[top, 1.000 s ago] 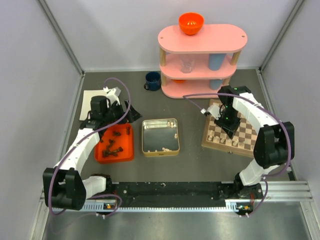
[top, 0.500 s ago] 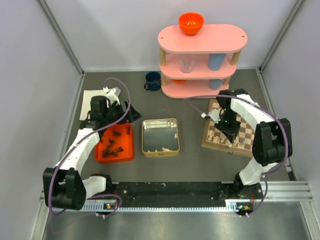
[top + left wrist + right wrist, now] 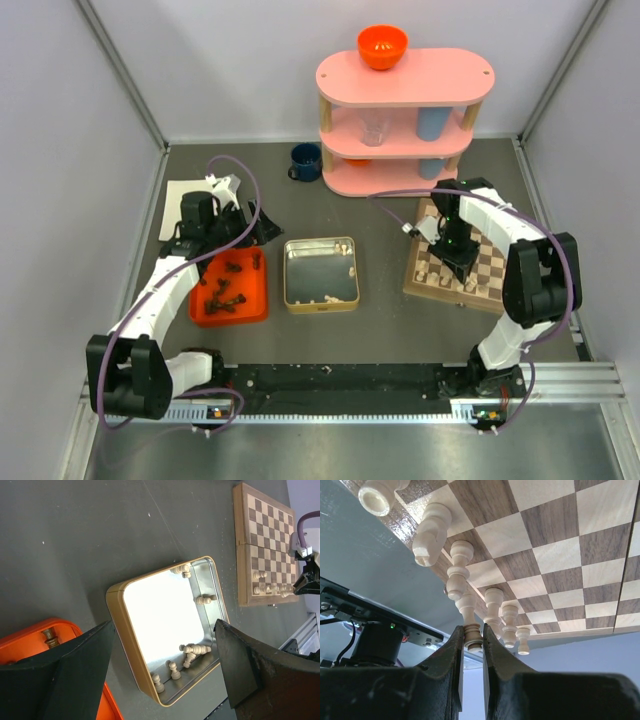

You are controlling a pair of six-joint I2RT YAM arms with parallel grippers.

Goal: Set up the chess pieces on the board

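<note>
Right gripper (image 3: pixel 471 639): I see it pinching a cream piece (image 3: pixel 468 612) at the board (image 3: pixel 555 555) edge row.
Left gripper (image 3: pixel 165 625): my view shows fingers wide apart, empty, facing the tin (image 3: pixel 116 592).

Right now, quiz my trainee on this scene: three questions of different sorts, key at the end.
1. True or false: the right claw is shut on a pale chess piece at the board.
2. Where do the loose pale pieces lie? A. the silver tin B. the orange tray C. the blue mug
3. Which claw stands open and holds nothing?
Key: 1 true; 2 A; 3 the left claw.
</note>
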